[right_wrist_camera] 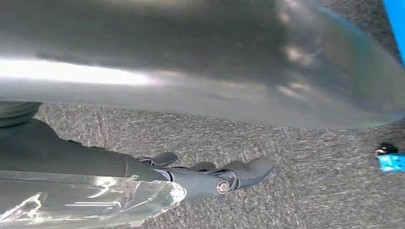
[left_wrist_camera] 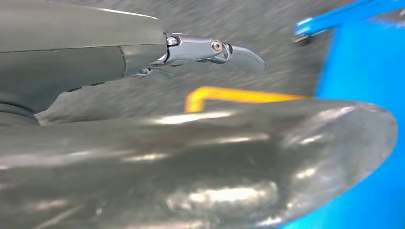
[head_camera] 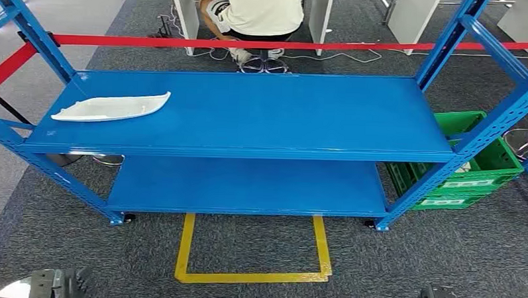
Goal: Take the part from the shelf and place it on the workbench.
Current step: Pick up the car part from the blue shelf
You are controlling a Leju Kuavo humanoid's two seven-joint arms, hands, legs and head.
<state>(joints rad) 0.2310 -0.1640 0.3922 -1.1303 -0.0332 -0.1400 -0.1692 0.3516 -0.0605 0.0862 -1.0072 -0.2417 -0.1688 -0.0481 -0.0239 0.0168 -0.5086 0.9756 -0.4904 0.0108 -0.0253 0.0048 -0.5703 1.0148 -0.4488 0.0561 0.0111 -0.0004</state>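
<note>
I see the white part [head_camera: 110,107] untouched upper left on the shelf [head_camera: 262,116]; left hand [left_wrist_camera: 210,50] and right hand [right_wrist_camera: 215,176] hang empty, fingers loosely extended, everything remains.

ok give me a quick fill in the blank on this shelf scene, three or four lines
1. The white part lies on the ____ level of the blue shelf.
2. The part sits toward the robot's ____ end of that level.
3. The crate beside the shelf is ____ in colour.
4. The tape outline on the carpet in front of the shelf is ____.

Missing words: top; left; green; yellow
</note>
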